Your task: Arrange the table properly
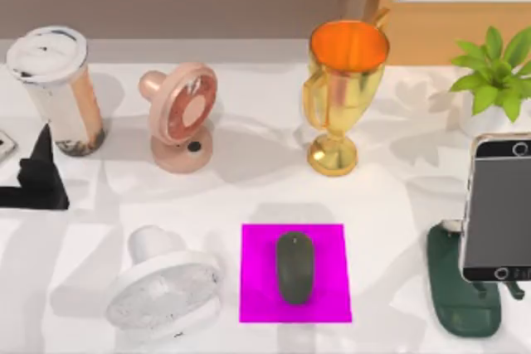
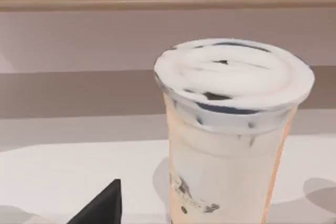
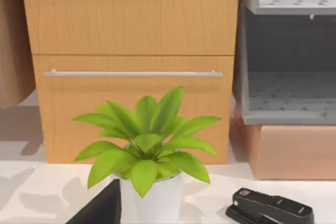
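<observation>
My left gripper (image 1: 37, 176) sits low at the left edge of the table (image 1: 249, 188), a black shape just beside the milk tea cup (image 1: 56, 89). I cannot tell if it is open or shut, and nothing looks held in it. In the left wrist view a black tip (image 2: 102, 205) pokes up near the cup (image 2: 231, 140), which stands upright with a white lid on top.

The table is the big white top that fills most of the top view, and everything stands on it. Next to the cup is a pink fan (image 1: 178, 118). To the right of that is a gold trophy (image 1: 342, 93), upright — orange inside. At the far right is a green plant (image 1: 496, 72) in a white pot.

Along the near side, a white fan (image 1: 162, 288) is on the left. In the middle lies a bright pink pad (image 1: 294, 273) with a dark mouse (image 1: 294, 267) resting on it. On the right, a phone (image 1: 498, 205) leans in a dark green stand (image 1: 460, 296).

The right wrist view faces the plant (image 3: 144, 145) — behind it is a wooden drawer (image 3: 131, 66), and a black stapler (image 3: 270, 208) lies on the table nearby.
</observation>
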`<state>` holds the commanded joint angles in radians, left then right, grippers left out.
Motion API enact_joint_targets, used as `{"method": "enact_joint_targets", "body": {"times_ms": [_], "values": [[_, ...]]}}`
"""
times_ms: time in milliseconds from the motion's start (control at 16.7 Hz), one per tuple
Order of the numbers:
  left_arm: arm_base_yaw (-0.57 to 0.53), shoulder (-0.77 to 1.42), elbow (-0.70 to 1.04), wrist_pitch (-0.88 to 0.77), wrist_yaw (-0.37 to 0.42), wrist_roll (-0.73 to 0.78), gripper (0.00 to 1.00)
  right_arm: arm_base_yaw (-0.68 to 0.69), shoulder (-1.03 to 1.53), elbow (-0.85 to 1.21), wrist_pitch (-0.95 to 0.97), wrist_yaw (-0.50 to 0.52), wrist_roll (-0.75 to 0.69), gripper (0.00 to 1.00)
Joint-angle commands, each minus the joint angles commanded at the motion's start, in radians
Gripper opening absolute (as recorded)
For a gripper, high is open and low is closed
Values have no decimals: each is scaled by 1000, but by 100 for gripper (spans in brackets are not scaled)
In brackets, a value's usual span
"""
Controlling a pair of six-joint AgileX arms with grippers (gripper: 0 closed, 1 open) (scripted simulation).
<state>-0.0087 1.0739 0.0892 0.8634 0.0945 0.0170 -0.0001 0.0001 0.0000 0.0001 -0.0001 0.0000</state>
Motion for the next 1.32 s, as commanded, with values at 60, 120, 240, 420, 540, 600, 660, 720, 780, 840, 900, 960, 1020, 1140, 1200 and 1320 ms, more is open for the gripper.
{"method": "enact_joint_targets", "body": {"times_ms": [60, 120, 240, 420, 540, 600, 660, 720, 780, 840, 900, 960, 1020, 1140, 1200, 1320], "values": [[-9, 103, 21, 70, -6, 0, 100, 0, 0, 0, 0, 0, 0, 100], [-19, 207, 44, 139, -15, 0, 100, 0, 0, 0, 0, 0, 0, 100], [-41, 410, 93, 272, -37, -2, 100, 0, 0, 0, 0, 0, 0, 100], [-71, 677, 172, 452, -82, -7, 100, 0, 0, 0, 0, 0, 0, 100], [-88, 811, 224, 553, -114, -12, 100, 0, 0, 0, 0, 0, 0, 100], [-95, 862, 249, 594, -129, -15, 100, 0, 0, 0, 0, 0, 0, 100], [-100, 903, 271, 627, -141, -17, 100, 0, 0, 0, 0, 0, 0, 100], [-104, 934, 289, 653, -151, -20, 100, 0, 0, 0, 0, 0, 0, 100], [-106, 953, 302, 671, -157, -21, 100, 0, 0, 0, 0, 0, 0, 100], [-106, 963, 307, 679, -160, -22, 100, 0, 0, 0, 0, 0, 0, 100], [-106, 963, 307, 679, -160, -22, 100, 0, 0, 0, 0, 0, 0, 100], [-106, 963, 307, 679, -160, -22, 100, 0, 0, 0, 0, 0, 0, 100], [-106, 963, 307, 679, -160, -22, 100, 0, 0, 0, 0, 0, 0, 100], [-102, 961, 307, 675, -158, -21, 100, 0, 0, 0, 0, 0, 0, 100], [-102, 966, 320, 669, -157, -21, 100, 0, 0, 0, 0, 0, 0, 100], [-100, 984, 360, 648, -154, -21, 100, 0, 0, 0, 0, 0, 0, 100]]}}
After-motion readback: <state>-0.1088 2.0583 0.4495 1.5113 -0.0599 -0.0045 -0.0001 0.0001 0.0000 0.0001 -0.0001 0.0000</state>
